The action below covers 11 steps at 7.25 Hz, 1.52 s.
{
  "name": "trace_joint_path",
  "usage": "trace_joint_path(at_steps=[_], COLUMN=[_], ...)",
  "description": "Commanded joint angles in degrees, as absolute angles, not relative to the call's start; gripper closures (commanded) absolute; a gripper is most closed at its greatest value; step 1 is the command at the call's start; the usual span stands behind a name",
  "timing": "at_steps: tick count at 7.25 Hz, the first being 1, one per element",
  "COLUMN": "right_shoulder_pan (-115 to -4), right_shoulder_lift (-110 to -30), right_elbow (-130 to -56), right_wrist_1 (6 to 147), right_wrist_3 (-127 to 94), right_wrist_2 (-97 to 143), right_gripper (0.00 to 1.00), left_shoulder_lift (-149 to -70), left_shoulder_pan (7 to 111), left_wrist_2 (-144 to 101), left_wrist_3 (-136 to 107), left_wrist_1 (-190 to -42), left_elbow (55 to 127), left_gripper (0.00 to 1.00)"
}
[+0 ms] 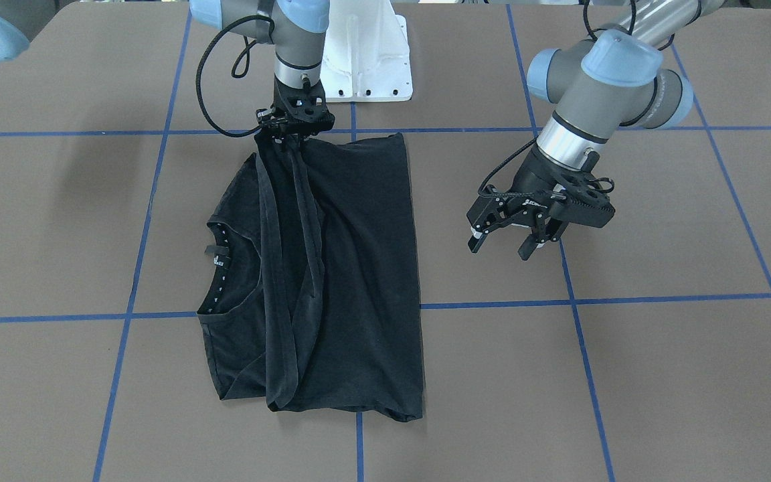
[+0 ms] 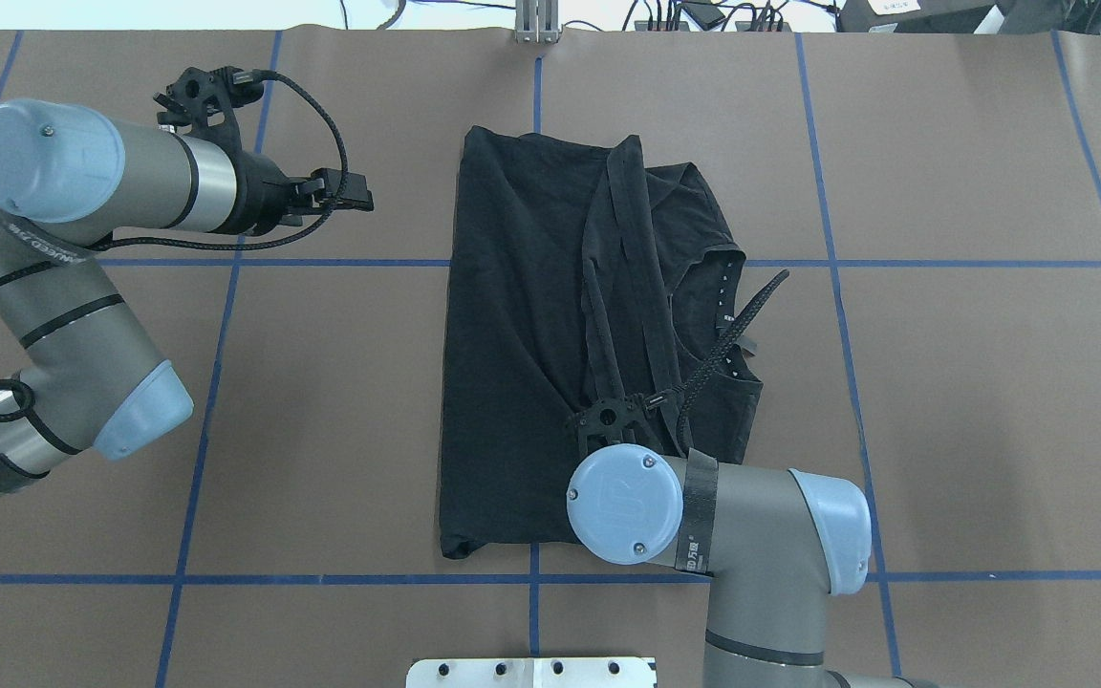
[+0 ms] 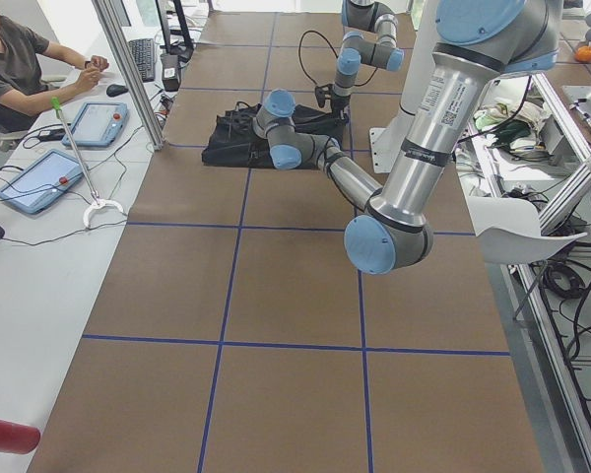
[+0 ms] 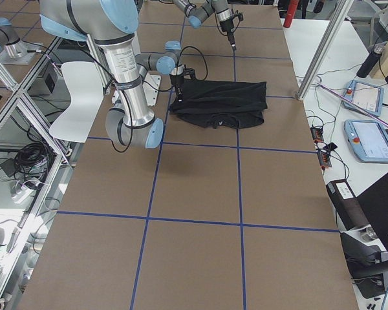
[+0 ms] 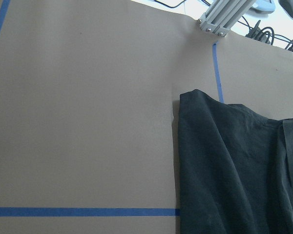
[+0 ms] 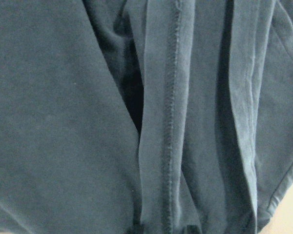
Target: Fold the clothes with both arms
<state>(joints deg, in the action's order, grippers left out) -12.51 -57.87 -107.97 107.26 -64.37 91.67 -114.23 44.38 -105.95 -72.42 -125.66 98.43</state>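
Brown table (image 1: pixel 626 375), crossed by blue tape lines (image 1: pixel 660 296), holds one black T-shirt (image 1: pixel 365 268) at its middle in the front-facing view. The shirt is partly folded, with its collar (image 1: pixel 215 268) at the 9 o'clock side and a straight folded edge down the 3 o'clock side. A long strip of hem (image 1: pixel 270 281) rises from the shirt's 6 o'clock end to its 12 o'clock end — there the right gripper (image 1: pixel 292 130) has its jaws half open around the cloth, still closing. Two grippers in all: the left gripper (image 1: pixel 500 249) hangs at the shirt's 3 o'clock, well apart from the cloth, jaws spread wide and holding nothing. Bare table lies on every side of the shirt — widest toward 3 and 9 o'clock. One white pedestal (image 1: pixel 365 60) stands just beyond the 12 o'clock end.
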Motion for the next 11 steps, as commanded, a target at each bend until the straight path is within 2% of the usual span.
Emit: trace_joint_path(at_steps=[1, 4, 6, 10, 11], right_shoulder_pan=[-11.78, -11.87, -11.69, -14.77, -12.07], right_shoulder_lift=[-57.66, -58.01, -57.92, -59.23, -64.72], right_elbow=[-107.58, -107.06, -107.14, -114.41, -114.69], right_wrist_1=[107.31, 107.4, 108.36, 117.22, 116.38], right_wrist_3=[-64.34, -63.55, -63.46, -58.0, -66.88], right_wrist_2=[91.06, 90.27, 90.17, 91.67, 91.67], right_gripper=[0.59, 0.6, 1.0, 1.0, 1.0], left_shoulder_lift=[-114.0, -113.99, -113.99, -114.17, -114.17], left_shoulder_pan=[44.38, 44.38, 44.38, 44.38, 44.38], left_wrist_2=[-105.91, -106.0, -106.0, -106.0, -105.91], left_wrist_3=[-72.42, -72.42, -72.42, -73.3, -73.39], left_wrist_1=[-125.68, -125.68, -125.68, -125.68, -125.68], left_elbow=[98.44, 98.35, 98.44, 98.61, 98.7], left_gripper=[0.01, 0.01, 0.01, 0.01, 0.01])
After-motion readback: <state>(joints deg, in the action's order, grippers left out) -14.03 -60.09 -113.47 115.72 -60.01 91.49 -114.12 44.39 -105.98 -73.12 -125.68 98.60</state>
